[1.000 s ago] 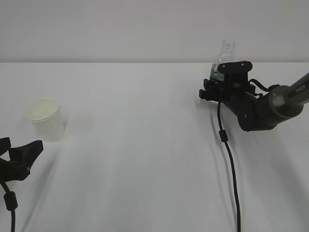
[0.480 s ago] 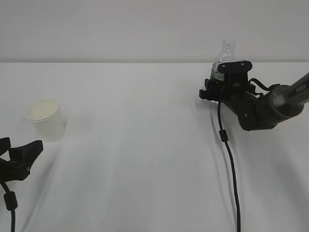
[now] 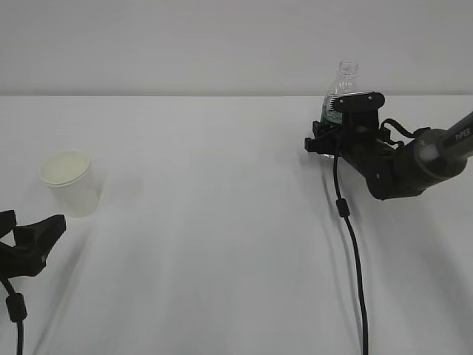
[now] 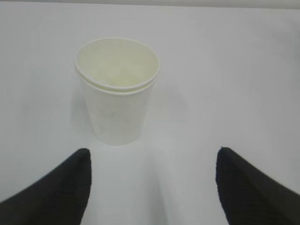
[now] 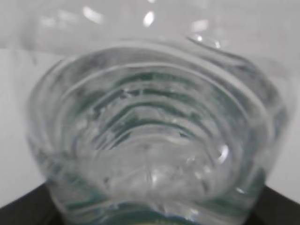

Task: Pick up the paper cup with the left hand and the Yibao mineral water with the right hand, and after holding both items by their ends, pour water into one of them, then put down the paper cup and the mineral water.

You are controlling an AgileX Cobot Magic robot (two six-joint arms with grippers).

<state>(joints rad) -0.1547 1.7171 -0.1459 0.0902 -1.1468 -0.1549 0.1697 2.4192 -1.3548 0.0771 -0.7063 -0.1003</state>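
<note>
- While the left tool (image 4: 152, 187) is hanging wide open with nothing in it, the right tool (image 3: 331, 140) is closing in on the bottle (image 3: 341, 92).
- Over the last second the right tool's jaws have been narrowing around the bottle's lower body, and the bottle now looks tipped slightly compared with a moment ago.
- In the right wrist view the bottle is filling the frame, sitting right between the dark jaw tips at the bottom corners; whether the jaws are already pressing on it cannot be told.
- By that reading, the right-hand pickup is nearly secured and a lift looks like the next move.
- The left tool has not been moving; the cup (image 4: 117, 89) is standing upright on the tabletop (image 3: 222, 222) just ahead of it, between the lines of its fingers (image 4: 56, 187) but beyond their tips, untouched.
- The cup pickup is not yet begun, so pouring is still some way off.
</note>
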